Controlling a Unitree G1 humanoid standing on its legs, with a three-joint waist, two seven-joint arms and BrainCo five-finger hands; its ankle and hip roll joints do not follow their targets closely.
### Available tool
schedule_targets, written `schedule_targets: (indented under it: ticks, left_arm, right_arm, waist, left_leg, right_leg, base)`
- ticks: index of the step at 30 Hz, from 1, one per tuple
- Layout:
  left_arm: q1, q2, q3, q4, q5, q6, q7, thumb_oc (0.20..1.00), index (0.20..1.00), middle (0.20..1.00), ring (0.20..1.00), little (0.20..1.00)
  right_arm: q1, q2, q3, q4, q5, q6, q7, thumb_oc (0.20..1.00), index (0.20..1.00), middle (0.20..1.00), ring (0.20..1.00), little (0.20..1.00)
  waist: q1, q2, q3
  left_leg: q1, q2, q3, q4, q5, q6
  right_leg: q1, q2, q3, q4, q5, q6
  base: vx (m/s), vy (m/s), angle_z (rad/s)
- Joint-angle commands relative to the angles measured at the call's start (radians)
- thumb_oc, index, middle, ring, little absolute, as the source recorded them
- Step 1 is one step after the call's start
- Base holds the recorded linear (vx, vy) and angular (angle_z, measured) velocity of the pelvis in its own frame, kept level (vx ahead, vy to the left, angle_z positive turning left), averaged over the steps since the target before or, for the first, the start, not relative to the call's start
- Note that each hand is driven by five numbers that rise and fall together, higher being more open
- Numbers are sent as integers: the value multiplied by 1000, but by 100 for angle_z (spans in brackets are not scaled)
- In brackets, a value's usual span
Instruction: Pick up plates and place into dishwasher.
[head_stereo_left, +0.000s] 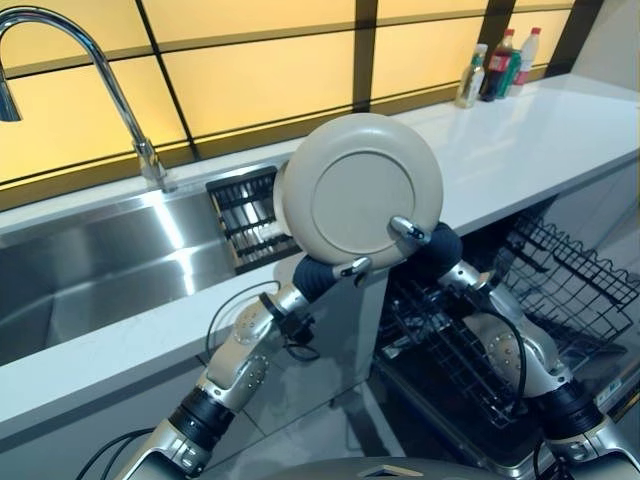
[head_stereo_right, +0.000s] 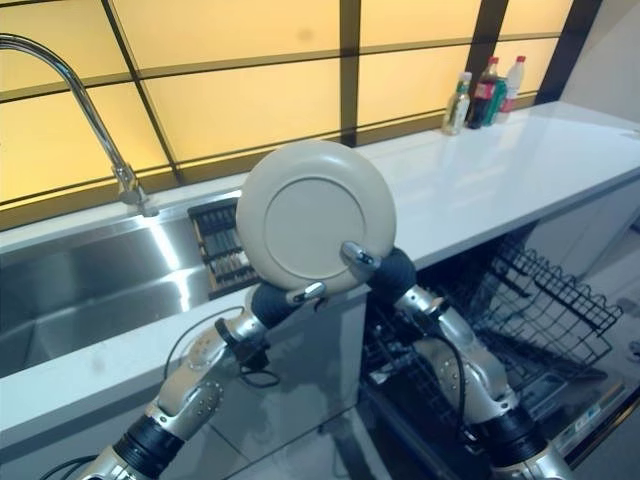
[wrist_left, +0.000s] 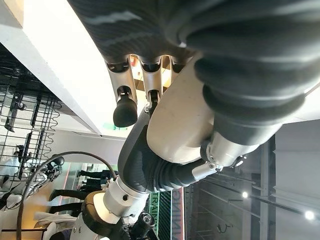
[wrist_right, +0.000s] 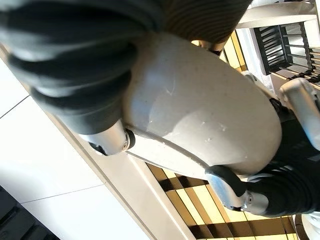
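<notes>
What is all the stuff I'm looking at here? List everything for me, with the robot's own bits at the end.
plate: one, beige, held upright above the counter's front edge, between both hands
sink: one, steel, set in the counter on the left
tap: one, chrome, curving over the sink
drain rack: one, dark, at the sink's right end
counter: one, white, running along the window
bottles: a few, mixed colours, at the counter's far right end
dishwasher rack: one, black wire, pulled out below the counter on the right
left robot hand: dark cover, gripping the plate's lower edge
right robot hand: dark cover, gripping the plate's lower right edge
</notes>
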Motion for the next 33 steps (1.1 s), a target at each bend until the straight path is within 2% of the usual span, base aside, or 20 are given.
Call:
schedule_targets:
  ticks: [1, 11, 12, 13, 14, 21, 26, 33]
  left_arm:
    - [-46, 27, 3, 112, 66, 25, 84, 200, 200, 200, 200, 200]
    - [-31, 6, 0, 101, -16, 47, 33, 200, 200, 200, 200, 200]
    - [-30, 4, -1, 103, -14, 42, 33, 426, 426, 426, 426, 426]
    - [-29, 4, 0, 102, -11, 40, 33, 567, 567, 567, 567, 567]
    - [-23, 7, 1, 99, -3, 29, 39, 1000, 1000, 1000, 1000, 1000]
    - [13, 1, 33, 36, -64, -10, 36, 1000, 1000, 1000, 1000, 1000]
    - [78, -14, 57, -26, -130, -24, -29, 1000, 1000, 1000, 1000, 1000]
    - [148, -7, 36, -54, -194, -9, -96, 1000, 1000, 1000, 1000, 1000]
  right_arm:
    - [-85, 52, -50, -89, -1, -60, 84, 200, 200, 200, 200, 200]
    - [-57, 113, -58, -89, 70, -72, 96, 200, 200, 200, 200, 200]
    - [-52, 120, -61, -86, 73, -79, 90, 200, 200, 200, 200, 200]
    - [-48, 124, -65, -84, 75, -81, 88, 200, 200, 200, 200, 200]
    - [-41, 130, -70, -83, 84, -91, 84, 200, 200, 200, 200, 200]
    - [12, 177, -134, -93, 172, -193, 37, 200, 200, 200, 200, 200]
    - [58, 225, -213, -110, 197, -244, -40, 200, 200, 200, 200, 200]
    - [98, 202, -265, -81, 179, -299, -68, 200, 200, 200, 200, 200]
  waist:
    - [9, -25, 23]
    - [8, -23, 24]
    - [7, -24, 24]
    - [7, -24, 23]
    - [5, -24, 23]
    - [0, -22, 25]
    - [-4, -20, 29]
    - [-17, -21, 34]
  left_leg:
    - [-18, -70, -13, 9, -65, 94]
    - [-14, -69, -14, 14, -69, 94]
    - [-13, -69, -13, 13, -70, 94]
    - [-13, -69, -13, 13, -70, 94]
    - [-13, -69, -12, 14, -69, 93]
    - [-17, -69, -2, 19, -74, 97]
    - [-17, -72, 6, 23, -82, 100]
    - [-16, -73, 22, 31, -90, 102]
  right_leg:
    - [-53, 17, -58, 19, 57, 23]
    - [-49, 22, -52, 20, 54, 20]
    - [-48, 22, -52, 20, 55, 21]
    - [-47, 22, -52, 19, 55, 20]
    - [-48, 22, -51, 19, 56, 20]
    - [-55, 27, -40, 19, 58, 20]
    - [-62, 27, -29, 21, 61, 21]
    - [-69, 28, -8, 19, 72, 25]
  base:
    - [0, 0, 0]
    - [0, 0, 0]
    - [0, 0, 0]
    - [0, 0, 0]
    - [0, 0, 0]
    - [-3, 2, -5]
    - [-10, 6, -5]
    - [0, 0, 0]
